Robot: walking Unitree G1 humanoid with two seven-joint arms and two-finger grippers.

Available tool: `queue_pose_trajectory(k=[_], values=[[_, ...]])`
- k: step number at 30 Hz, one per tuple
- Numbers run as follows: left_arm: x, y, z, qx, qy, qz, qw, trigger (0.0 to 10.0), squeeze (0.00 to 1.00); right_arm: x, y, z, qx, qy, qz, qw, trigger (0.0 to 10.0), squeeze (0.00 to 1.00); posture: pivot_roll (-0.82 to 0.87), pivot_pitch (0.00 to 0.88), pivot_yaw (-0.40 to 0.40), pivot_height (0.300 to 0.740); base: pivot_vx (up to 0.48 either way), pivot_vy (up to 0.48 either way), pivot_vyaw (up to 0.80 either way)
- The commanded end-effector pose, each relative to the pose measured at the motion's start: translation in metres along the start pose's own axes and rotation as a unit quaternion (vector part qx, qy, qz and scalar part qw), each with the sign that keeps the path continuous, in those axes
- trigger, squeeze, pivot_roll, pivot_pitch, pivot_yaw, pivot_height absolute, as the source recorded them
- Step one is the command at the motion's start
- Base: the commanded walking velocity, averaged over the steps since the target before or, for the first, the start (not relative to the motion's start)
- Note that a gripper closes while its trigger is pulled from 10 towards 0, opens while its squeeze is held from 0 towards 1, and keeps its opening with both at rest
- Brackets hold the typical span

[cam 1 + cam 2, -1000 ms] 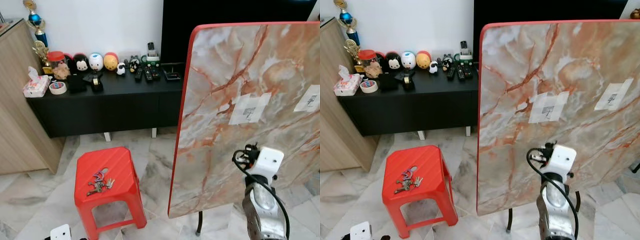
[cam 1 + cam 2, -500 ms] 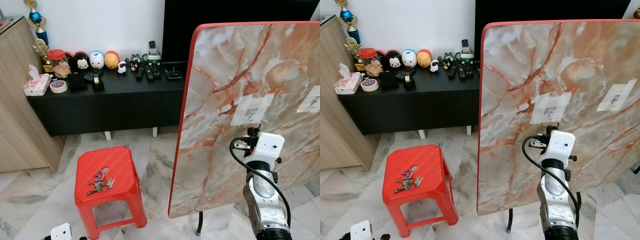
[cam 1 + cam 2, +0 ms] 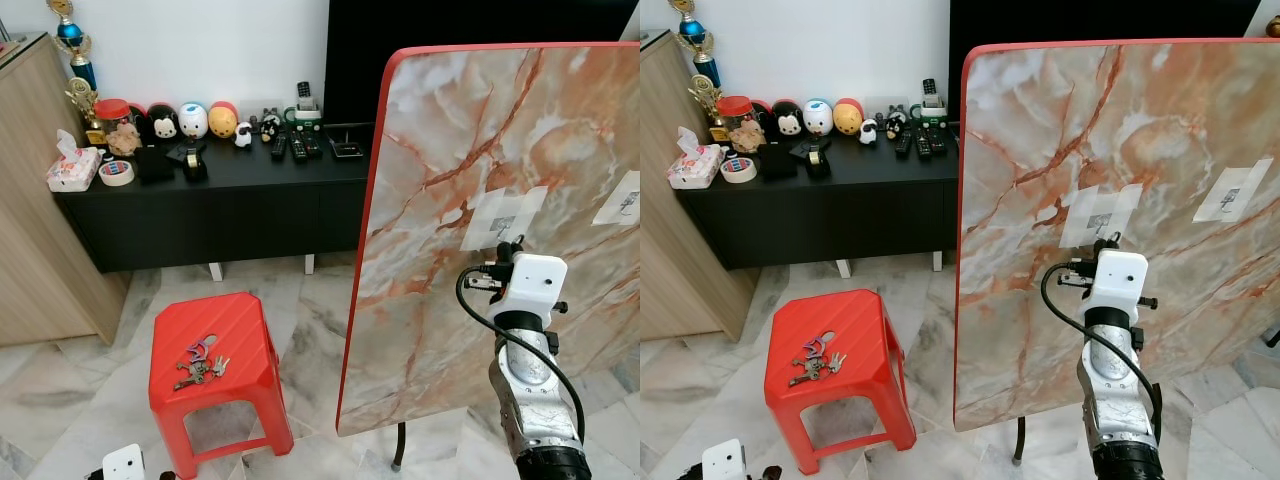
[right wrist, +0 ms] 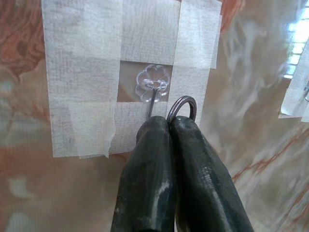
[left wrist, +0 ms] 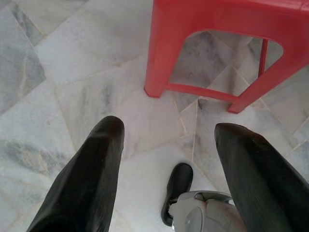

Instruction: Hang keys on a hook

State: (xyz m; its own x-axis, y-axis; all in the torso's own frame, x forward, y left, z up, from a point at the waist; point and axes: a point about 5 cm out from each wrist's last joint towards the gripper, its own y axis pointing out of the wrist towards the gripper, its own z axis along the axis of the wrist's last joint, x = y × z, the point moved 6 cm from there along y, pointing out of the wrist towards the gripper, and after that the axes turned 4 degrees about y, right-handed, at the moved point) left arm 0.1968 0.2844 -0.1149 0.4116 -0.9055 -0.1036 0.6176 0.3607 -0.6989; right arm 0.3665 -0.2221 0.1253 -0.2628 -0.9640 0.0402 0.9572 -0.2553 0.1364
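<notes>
**Key ring pinched at the taped hook; a bunch of keys on the red stool**

A key ring (image 4: pixel 182 107) sticks up from between the tips of the right gripper (image 4: pixel 170 126), whose two black fingers are pressed together on it. The ring sits just beside the thin metal hook (image 4: pixel 151 99), touching or almost touching the marble board (image 3: pixel 480 130); it is not over the hook's wire. The hook hangs from a clear flower-shaped base, held to the board by white tape strips (image 4: pixel 84 72). What hangs below the ring is hidden behind the fingers.

From the head camera, the right arm (image 3: pixel 530 400) rises in front of the board, its white wrist block directly under the taped patch. A second taped patch (image 3: pixel 622 197) lies on the board farther from the stool than the first.

The board stands upright on edge, red-rimmed, just beside the red plastic stool (image 3: pixel 212 372). A bunch of keys (image 3: pixel 199 362) with a red and a purple piece lies flat on the stool's seat, near its middle.

The left gripper (image 5: pixel 169 159) hangs low beside the stool with its fingers spread apart, holding nothing, above the marble floor (image 5: pixel 72 96).

Beyond the stool, a black low cabinet (image 3: pixel 200 210) against the white wall carries a tissue box (image 3: pixel 72 170), a tape roll (image 3: pixel 116 175), round character figures (image 3: pixel 192 121), remote controls (image 3: pixel 295 145) and trophies (image 3: pixel 72 50).
</notes>
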Motion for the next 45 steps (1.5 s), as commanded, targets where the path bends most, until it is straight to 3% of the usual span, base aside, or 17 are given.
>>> queue_pose_trajectory(k=[1, 29, 30, 31, 32, 33, 34, 35, 45], values=[[0.004, 0.000, 0.000, 0.001, -0.001, -0.002, 1.000, 10.0, 0.00, 0.000, 0.005, 0.002, -0.004, -0.014, 0.002, 1.000, 10.0, 0.00, 0.05, 0.000, -0.060, 0.740, 0.000, 0.000, 0.00], [0.006, 0.000, 0.003, 0.006, -0.005, -0.002, 1.000, 10.0, 0.00, -0.018, 0.006, -0.013, -0.048, -0.040, 0.047, 0.997, 10.0, 0.00, 0.05, 0.000, -0.063, 0.740, 0.000, 0.000, 0.00], [0.006, 0.000, 0.003, 0.006, -0.004, -0.002, 1.000, 10.0, 0.00, -0.019, 0.005, -0.014, -0.049, -0.034, 0.048, 0.997, 10.0, 0.14, 0.05, 0.000, -0.063, 0.740, 0.000, 0.000, 0.00], [0.006, 0.000, 0.003, 0.006, -0.004, -0.002, 1.000, 10.0, 0.00, -0.019, 0.005, -0.014, -0.050, -0.031, 0.050, 0.997, 10.0, 0.39, 0.05, 0.000, -0.063, 0.740, 0.000, 0.000, 0.00], [0.006, 0.000, 0.003, 0.006, -0.004, -0.002, 1.000, 10.0, 0.00, -0.019, 0.005, -0.014, -0.050, -0.031, 0.050, 0.997, 10.0, 0.39, 0.05, 0.000, -0.063, 0.740, 0.000, 0.000, 0.00], [0.006, 0.001, 0.003, 0.006, -0.004, -0.002, 1.000, 10.0, 0.00, -0.020, 0.005, -0.014, -0.050, -0.029, 0.051, 0.997, 10.0, 0.58, 0.05, 0.000, -0.063, 0.740, 0.000, 0.000, 0.00], [0.006, 0.001, 0.003, 0.006, -0.004, -0.002, 1.000, 10.0, 0.00, -0.020, 0.005, -0.014, -0.050, -0.029, 0.051, 0.997, 10.0, 0.58, 0.05, 0.000, -0.063, 0.740, 0.000, 0.000, 0.00], [0.006, 0.001, 0.003, 0.006, -0.004, -0.003, 1.000, 10.0, 0.00, -0.020, 0.004, -0.014, -0.049, -0.023, 0.052, 0.997, 10.0, 1.00, 0.05, 0.000, -0.063, 0.740, 0.000, 0.000, 0.00], [0.005, 0.000, 0.001, 0.002, -0.003, -0.003, 1.000, 10.0, 0.00, -0.025, -0.004, -0.013, -0.042, -0.009, 0.069, 0.997, 10.0, 1.00, 0.05, 0.000, -0.061, 0.740, 0.000, 0.000, 0.00]])
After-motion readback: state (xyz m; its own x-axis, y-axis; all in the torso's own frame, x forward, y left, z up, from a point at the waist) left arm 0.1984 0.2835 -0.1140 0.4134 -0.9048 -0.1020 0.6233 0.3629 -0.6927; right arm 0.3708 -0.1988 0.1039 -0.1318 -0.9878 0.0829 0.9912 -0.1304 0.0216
